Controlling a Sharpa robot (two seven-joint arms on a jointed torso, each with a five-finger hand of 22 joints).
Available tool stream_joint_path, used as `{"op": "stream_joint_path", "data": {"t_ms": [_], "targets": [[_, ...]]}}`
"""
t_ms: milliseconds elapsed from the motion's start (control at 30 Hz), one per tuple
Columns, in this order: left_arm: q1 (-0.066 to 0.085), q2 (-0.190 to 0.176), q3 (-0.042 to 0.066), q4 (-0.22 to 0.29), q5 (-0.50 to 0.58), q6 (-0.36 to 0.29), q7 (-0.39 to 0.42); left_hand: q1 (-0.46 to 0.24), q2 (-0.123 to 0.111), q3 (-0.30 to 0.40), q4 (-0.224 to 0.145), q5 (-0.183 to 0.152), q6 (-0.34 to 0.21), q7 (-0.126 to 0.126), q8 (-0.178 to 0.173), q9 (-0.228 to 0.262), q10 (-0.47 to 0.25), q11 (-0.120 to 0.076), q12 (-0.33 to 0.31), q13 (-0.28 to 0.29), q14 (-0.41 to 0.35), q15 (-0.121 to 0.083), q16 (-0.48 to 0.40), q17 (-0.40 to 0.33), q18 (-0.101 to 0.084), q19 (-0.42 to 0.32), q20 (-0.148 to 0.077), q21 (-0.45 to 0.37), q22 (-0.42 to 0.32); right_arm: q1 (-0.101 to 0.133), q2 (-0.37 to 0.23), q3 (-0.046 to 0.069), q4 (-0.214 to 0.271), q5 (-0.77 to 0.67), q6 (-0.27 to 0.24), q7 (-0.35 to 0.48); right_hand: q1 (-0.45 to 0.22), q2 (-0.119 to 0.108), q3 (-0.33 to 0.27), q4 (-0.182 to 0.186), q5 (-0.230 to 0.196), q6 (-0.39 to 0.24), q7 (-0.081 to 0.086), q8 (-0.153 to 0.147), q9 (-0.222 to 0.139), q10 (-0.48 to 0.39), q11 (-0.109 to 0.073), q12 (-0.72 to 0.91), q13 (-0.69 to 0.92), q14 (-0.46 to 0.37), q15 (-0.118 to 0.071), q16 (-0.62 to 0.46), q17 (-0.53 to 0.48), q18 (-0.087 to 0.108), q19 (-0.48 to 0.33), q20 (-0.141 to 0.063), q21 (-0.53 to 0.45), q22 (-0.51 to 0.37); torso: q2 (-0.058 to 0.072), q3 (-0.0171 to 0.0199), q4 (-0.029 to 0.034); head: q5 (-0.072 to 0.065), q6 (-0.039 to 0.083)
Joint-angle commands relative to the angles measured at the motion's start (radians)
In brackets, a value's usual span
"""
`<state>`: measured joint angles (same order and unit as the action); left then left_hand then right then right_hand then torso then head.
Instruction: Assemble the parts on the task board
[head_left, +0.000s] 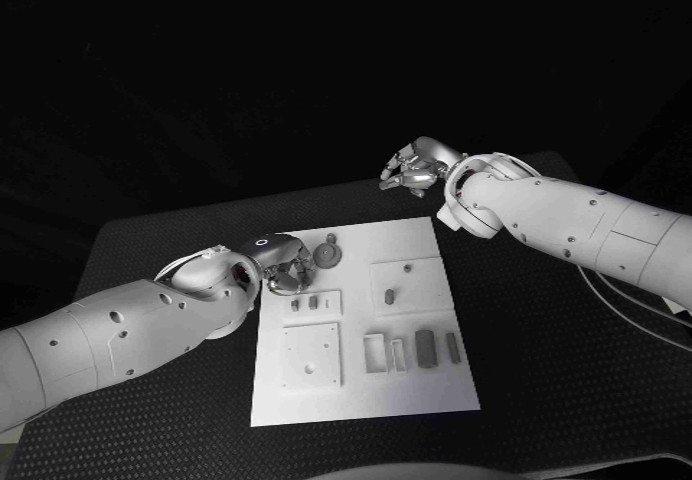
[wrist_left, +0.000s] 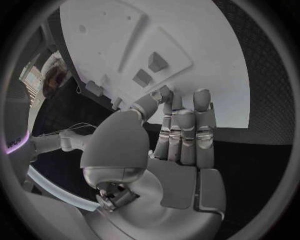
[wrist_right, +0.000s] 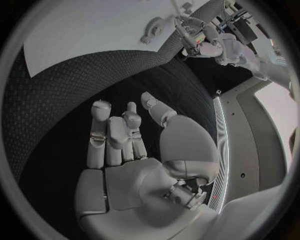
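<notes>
The white task board (head_left: 418, 240) lies in the middle of the table. On it are a round grey part (head_left: 330, 255), two small upright pieces (head_left: 304, 302), a slotted piece (head_left: 391, 296) and grey bars (head_left: 426, 347). My left hand (head_left: 289, 270) hovers at the board's left edge, beside the round part and just beyond the small pieces (wrist_left: 150, 69). Its fingers (wrist_left: 184, 130) are curled nearly closed. My right hand (head_left: 415, 166) is over the black table beyond the board's far right corner. Its fingers (wrist_right: 115, 135) are apart and empty.
A square raised plate (head_left: 310, 355) and two narrow frames (head_left: 385, 353) sit on the near half of the board. Black table surface (head_left: 577, 380) surrounds the board on all sides. In the right wrist view the board (wrist_right: 94, 30) and my left hand (wrist_right: 194, 37) lie ahead.
</notes>
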<state>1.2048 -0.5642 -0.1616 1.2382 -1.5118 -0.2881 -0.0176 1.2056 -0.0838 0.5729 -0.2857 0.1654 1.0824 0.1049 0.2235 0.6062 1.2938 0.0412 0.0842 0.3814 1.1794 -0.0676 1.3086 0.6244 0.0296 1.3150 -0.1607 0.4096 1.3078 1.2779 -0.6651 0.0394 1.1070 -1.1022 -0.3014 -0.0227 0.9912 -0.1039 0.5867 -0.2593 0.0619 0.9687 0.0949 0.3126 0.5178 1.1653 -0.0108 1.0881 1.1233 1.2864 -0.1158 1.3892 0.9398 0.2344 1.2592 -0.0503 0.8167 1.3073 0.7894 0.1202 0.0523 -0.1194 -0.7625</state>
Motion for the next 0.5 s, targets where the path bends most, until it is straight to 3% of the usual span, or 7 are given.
{"op": "stream_joint_path", "data": {"t_ms": [33, 500], "targets": [[-0.006, 0.006, -0.010, -0.005, -0.013, 0.031, -0.013, 0.001, 0.011, 0.006, 0.002, 0.005, 0.007, 0.002, 0.005, 0.000, 0.009, -0.001, -0.001, 0.001, 0.006, -0.005, 0.001, -0.001, 0.065, 0.001, -0.005, -0.002, 0.018, 0.000, 0.001, 0.000, 0.002, 0.000, 0.012, 0.008, -0.005, 0.001, 0.000, -0.001, -0.003, 0.002, 0.007, -0.005, 0.002, 0.002, -0.001, 0.001, -0.001, 0.001, -0.004, -0.007, 0.001, 0.027, -0.001, -0.006, -0.006, 0.020, 0.000, 0.0009, 0.0211, -0.001, -0.001], [-0.007, 0.011, -0.018, -0.009, -0.017, 0.044, -0.005, 0.000, 0.015, 0.007, 0.000, 0.005, 0.018, -0.004, 0.013, 0.003, 0.022, -0.006, 0.001, 0.007, 0.013, -0.009, 0.008, -0.001, 0.064, 0.006, -0.009, -0.003, 0.019, -0.001, -0.001, 0.000, 0.004, 0.000, 0.012, 0.008, -0.005, 0.002, 0.000, -0.002, -0.003, 0.002, 0.007, -0.005, 0.002, 0.002, -0.001, 0.002, -0.001, 0.001, -0.004, -0.007, 0.001, 0.027, 0.000, -0.006, -0.005, 0.020, -0.001, -0.0001, 0.0227, -0.002, 0.000]]}}
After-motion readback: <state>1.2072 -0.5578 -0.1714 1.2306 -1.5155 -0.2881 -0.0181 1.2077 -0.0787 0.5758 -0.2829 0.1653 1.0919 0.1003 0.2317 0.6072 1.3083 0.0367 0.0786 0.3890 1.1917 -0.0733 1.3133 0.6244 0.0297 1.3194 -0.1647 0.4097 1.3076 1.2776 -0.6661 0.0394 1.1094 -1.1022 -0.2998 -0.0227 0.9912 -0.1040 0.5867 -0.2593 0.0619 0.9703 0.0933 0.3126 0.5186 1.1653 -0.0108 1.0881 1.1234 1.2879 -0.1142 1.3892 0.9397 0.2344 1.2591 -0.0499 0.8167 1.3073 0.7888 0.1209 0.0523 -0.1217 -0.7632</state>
